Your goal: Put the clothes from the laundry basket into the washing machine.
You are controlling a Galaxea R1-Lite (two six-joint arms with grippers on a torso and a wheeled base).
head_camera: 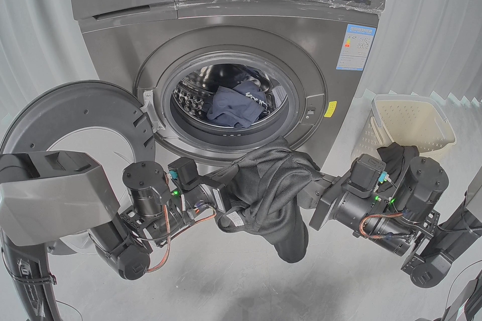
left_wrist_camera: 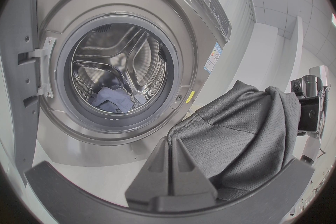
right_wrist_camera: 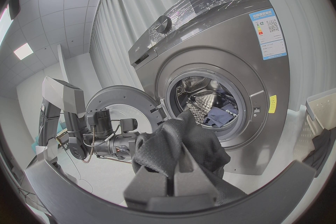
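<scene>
- washing machine (head_camera: 321,51): door (head_camera: 65,111) swung wide on its left, navy garment (head_camera: 236,105) lying in the drum (head_camera: 191,97).
- left gripper (left_wrist_camera: 170,144), low before the machine's opening: jaws pinched tight on the black garment (head_camera: 273,176).
- right gripper (right_wrist_camera: 174,165): clamped on the same cloth, which hangs between both grippers at the machine's lower rim.
- laundry basket (head_camera: 411,119) on the machine's right, dark cloth (head_camera: 396,156) over its edge.

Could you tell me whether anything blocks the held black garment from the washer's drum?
Nothing visible does. The door is swung open to the side, and the black garment hangs right before the open drum.
</scene>
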